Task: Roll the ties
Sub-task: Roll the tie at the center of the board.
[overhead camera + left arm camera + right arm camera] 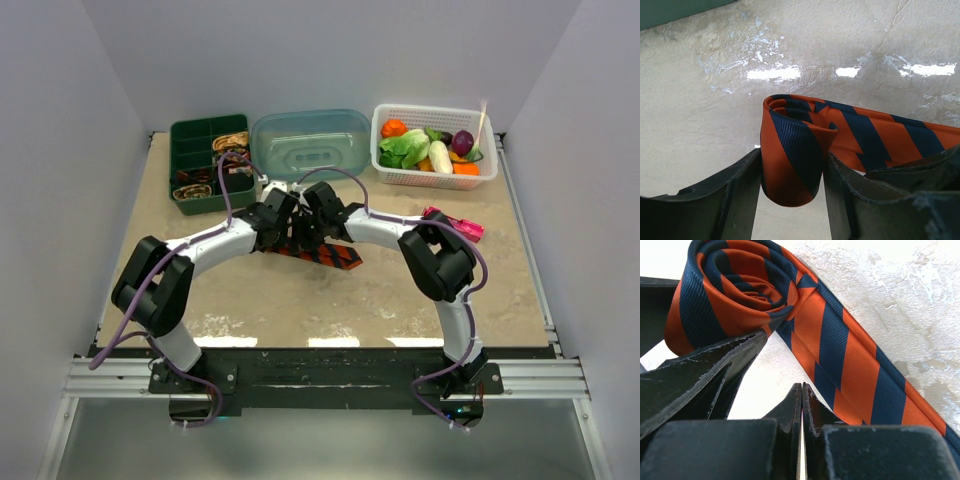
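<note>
The orange tie with dark blue diagonal stripes (335, 256) lies mid-table, one end rolled into a coil (790, 150) and the rest stretched flat to the right (840, 350). My left gripper (792, 160) straddles the coil, both fingers touching its sides. My right gripper (802, 386) is shut with nothing in it, its tips on the table just beside the flat strip, near the coil. In the top view both grippers meet over the tie, left (285, 215) and right (315, 210). Small rolled ties (230, 142) sit in the green box.
A green compartment box (190, 135) stands at the back left, with a clear blue container (310, 145) beside it. A white basket (430, 110) of toy vegetables is at the back right. A pink flat gadget (455, 225) lies right of the right arm.
</note>
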Robot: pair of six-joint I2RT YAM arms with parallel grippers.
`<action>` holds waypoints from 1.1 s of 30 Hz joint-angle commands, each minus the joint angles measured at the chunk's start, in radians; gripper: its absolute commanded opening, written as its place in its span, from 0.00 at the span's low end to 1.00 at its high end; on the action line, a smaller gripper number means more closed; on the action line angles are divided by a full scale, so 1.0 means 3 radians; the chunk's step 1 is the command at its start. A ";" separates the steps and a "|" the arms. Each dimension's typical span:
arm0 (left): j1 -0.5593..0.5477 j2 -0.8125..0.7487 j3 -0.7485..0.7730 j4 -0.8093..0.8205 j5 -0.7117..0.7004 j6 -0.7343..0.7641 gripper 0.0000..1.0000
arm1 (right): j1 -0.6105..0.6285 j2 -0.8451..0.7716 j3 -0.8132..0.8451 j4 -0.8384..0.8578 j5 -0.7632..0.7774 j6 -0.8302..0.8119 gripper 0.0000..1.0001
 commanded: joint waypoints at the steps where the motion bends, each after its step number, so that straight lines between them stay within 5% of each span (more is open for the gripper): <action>1: -0.0023 -0.0044 0.0176 0.0029 -0.0061 -0.0030 0.55 | -0.0026 -0.0107 -0.0035 0.0016 -0.0098 0.0008 0.00; 6: -0.0023 0.0048 0.0222 -0.0079 -0.0312 -0.0015 0.52 | -0.0031 -0.0142 -0.0076 0.0031 -0.0104 0.0028 0.00; 11: -0.0023 0.0109 0.0258 -0.0125 -0.0491 0.0047 0.33 | -0.0036 -0.0153 -0.0097 0.0031 -0.0109 0.0028 0.00; 21: -0.0034 0.0288 0.0340 -0.0161 -0.0772 0.0103 0.25 | -0.0041 -0.0102 -0.0086 0.0015 -0.0088 0.0018 0.00; 33: -0.0141 0.0646 0.0427 -0.0258 -0.1140 0.0113 0.11 | -0.0256 -0.0653 -0.0551 0.0072 -0.0165 0.0069 0.00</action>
